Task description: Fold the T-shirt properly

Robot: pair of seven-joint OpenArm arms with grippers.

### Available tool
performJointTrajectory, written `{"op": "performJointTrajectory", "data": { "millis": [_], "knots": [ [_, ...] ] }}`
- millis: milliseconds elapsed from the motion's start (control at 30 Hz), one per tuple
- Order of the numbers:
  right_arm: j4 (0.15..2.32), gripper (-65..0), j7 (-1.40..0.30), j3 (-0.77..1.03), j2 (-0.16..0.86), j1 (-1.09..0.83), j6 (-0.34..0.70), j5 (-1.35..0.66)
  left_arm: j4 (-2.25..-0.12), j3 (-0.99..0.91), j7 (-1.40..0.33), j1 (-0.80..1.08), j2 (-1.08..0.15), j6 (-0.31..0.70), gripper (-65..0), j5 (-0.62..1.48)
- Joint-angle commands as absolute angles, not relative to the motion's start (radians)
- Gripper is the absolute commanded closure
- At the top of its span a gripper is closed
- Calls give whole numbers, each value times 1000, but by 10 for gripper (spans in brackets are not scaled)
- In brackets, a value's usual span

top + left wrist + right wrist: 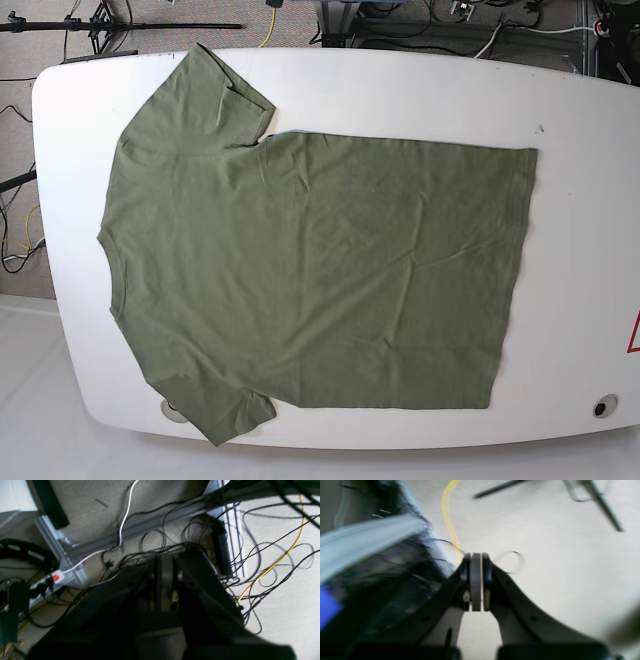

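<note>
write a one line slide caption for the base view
Olive-green T-shirt lying flat and unfolded on the white table, collar toward the view's left, no robot arm in view.

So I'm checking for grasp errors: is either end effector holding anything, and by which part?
Nothing is held. Both end effectors, left and right, are shut on nothing; the T-shirt lies flat, untouched.

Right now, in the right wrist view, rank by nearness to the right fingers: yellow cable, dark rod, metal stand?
1. yellow cable, just left of the right fingers.
2. dark rod, top centre.
3. metal stand, top right.
</note>
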State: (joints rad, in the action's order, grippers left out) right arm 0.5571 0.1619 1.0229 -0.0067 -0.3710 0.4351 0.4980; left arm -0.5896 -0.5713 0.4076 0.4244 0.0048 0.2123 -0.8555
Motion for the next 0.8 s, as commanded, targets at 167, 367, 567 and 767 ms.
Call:
{"op": "performJointTrajectory", "data": {
  "millis": [167,367,567,767],
  "knots": [
    [855,-2,137,891,36,-558,525,302,-725,-566,417,542,-73,324,0,-705],
    [1151,-3,122,764,18,-689,518,233,-942,-564,453,643,-85,342,0,-565],
    [1298,-4,109,735,10,-736,508,200,-1080,-564,457,697,-76,327,0,-541],
    [1418,-4,95,749,5,-762,499,115,-1205,-552,442,739,-69,321,-1,-532]
  ]
}}
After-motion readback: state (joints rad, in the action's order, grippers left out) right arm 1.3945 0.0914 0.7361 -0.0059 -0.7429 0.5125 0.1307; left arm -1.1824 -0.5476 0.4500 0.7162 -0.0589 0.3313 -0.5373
